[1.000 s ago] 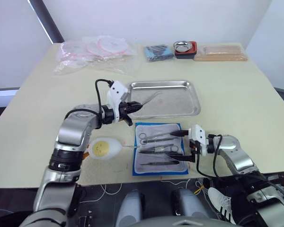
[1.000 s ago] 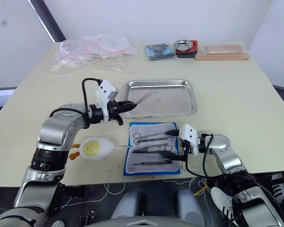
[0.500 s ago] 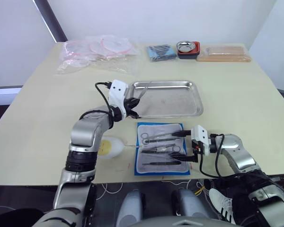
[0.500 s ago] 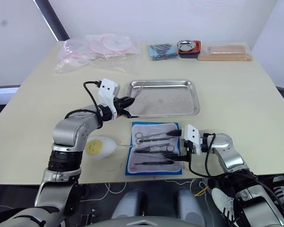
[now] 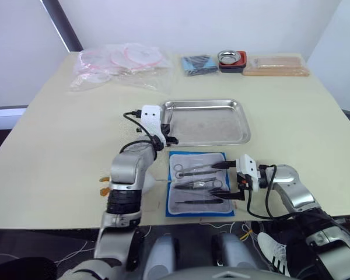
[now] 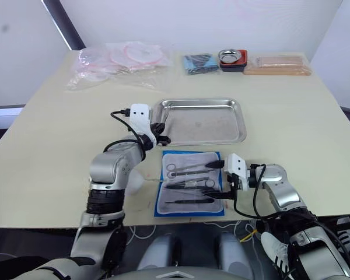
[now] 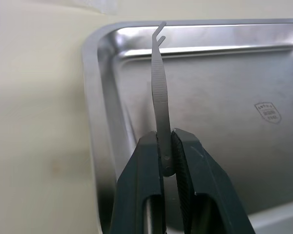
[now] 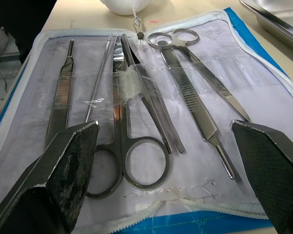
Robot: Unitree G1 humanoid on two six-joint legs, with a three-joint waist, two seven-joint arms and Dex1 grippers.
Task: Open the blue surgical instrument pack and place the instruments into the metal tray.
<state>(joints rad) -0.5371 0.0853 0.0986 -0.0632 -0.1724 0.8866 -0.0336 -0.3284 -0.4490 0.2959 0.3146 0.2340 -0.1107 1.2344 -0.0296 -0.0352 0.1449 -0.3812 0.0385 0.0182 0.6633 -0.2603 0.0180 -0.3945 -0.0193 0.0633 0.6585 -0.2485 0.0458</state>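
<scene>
**Holding tweezers over the tray's corner**

Gripping a slim pair of tweezers [image 7: 159,87], the left tool [image 7: 167,146] has its two fingers pressed tight on the handle end, the bent tips pointing toward the rim of the metal tray [image 5: 239,137]. In the head view this tool [image 5: 166,133] sits at the tray's 9 o'clock edge, above its near-left corner. The tray lies mid-counter [image 5: 58,134], its floor bare and shiny.

At the tray's 6 o'clock, just beside it, the blue surgical instrument pack [image 5: 171,211] lies unzipped and flat, pale lining up. The instruments [image 8: 136,97] rest in its clear pockets: ring-handled scissors [image 8: 132,146], a clamp [image 8: 185,63], a scalpel handle and a thin probe, side by side.

The right tool [image 5: 228,179] is at the pack's 3 o'clock edge, fingers spread wide and holding nothing, both fingers over the pack's right part.

At the counter's 12 o'clock edge are clear plastic bags [image 5: 119,61], a dark-blue bundle [image 5: 197,63], a steel bowl with a red base [image 5: 228,59] and a tan packet [image 5: 275,64].
</scene>
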